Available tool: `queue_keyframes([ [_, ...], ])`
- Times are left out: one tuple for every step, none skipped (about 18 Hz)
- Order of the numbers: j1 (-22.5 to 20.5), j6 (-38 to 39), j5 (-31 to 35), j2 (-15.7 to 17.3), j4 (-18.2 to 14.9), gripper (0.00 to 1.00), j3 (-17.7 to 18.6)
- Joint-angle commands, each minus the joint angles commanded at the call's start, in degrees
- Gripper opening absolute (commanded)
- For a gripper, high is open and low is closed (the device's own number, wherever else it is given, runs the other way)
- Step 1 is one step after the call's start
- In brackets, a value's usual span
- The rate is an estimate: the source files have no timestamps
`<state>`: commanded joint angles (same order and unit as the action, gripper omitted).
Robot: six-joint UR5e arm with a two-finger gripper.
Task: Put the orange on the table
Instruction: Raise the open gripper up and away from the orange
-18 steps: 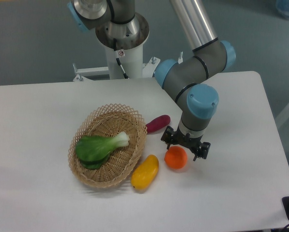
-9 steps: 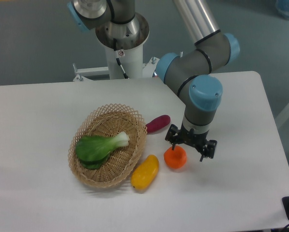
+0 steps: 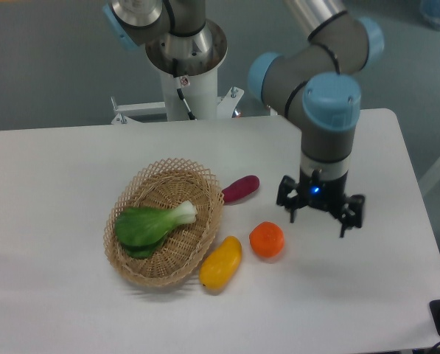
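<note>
In the basket (image 3: 135,264) lies a green vegetable (image 3: 149,224); the hand (image 3: 319,217), fingers apart, hovers beside the orange (image 3: 267,240).

A big white table with rounded corners (image 3: 72,310) is seen. A round woven wicker basket (image 3: 202,231) is set on it. Just beside the basket, a long yellow fruit (image 3: 221,262) and a purple oblong vegetable (image 3: 240,188) are laid. A small round bright-orange fruit (image 3: 267,240) is placed near them.

No lettering, labels or numbers can be read anywhere in view. The robot arm (image 3: 308,70) carries no legible brand mark.
</note>
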<state>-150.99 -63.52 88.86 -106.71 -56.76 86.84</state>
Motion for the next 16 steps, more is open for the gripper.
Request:
queue_keyframes([
  [-1.0, -3.9, 0.1, 0.9, -3.1, 1.00, -0.8],
  [-2.4, -7.3, 0.0, 1.1, -5.2, 1.00, -2.1],
  [-3.2, -9.1, 0.1, 1.1, -6.7, 1.00, -3.3],
  [-3.9, -10.3, 0.1, 1.1, -7.7, 1.00, -4.0],
  [-4.7, -12.4, 0.1, 1.2, -9.1, 1.00, -4.5],
  [-6.5, -16.0, -0.3, 2.1, -10.6, 1.00, -4.8],
  [-7.9, -20.2, -0.3, 2.8, -12.3, 1.00, -4.8],
  [-9.7, -24.8, -0.3, 2.9, -13.1, 1.00, -4.8],
  [-10.6, -27.4, -0.4, 3.0, -13.3, 1.00, -4.8],
  [-11.5, -29.8, -0.5, 3.1, -13.4, 1.00, -4.8],
  [-12.1, -32.3, -0.5, 3.1, -13.4, 1.00, -4.7],
  [-12.3, -33.0, -0.6, 3.1, -13.3, 1.00, -4.9],
  [-12.8, -33.0, -0.7, 3.2, -13.3, 1.00, -5.0],
  [-12.8, -33.0, -0.7, 3.1, -13.2, 1.00, -5.0],
  [-12.9, -33.0, -0.8, 3.1, -13.2, 1.00, -5.0],
  [-12.9, -33.0, -1.1, 3.1, -13.2, 1.00, -5.0],
])
